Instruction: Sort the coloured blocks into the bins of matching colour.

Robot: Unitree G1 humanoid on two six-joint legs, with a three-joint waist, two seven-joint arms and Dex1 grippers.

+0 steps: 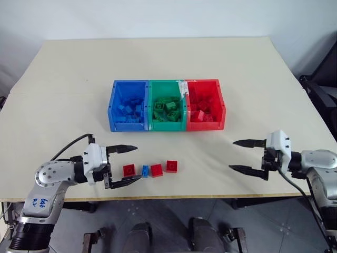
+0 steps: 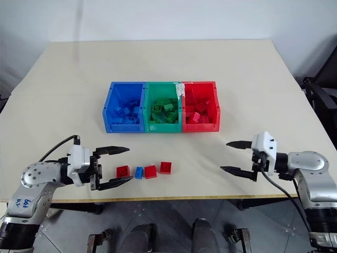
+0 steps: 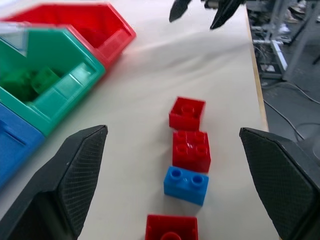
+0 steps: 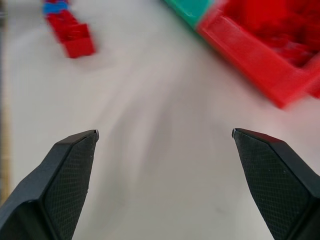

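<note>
Facing my released left end effector [image 1: 129, 164], the row of loose blocks runs toward 3 o'clock, nearest red block [image 1: 129, 169] first; my right end effector [image 1: 239, 155], released, sits farther.

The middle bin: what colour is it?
Green; the middle bin shows best in the left eye view.

Blue handwriting on the left arm [image 1: 38, 202] is too unclear to read.
</note>
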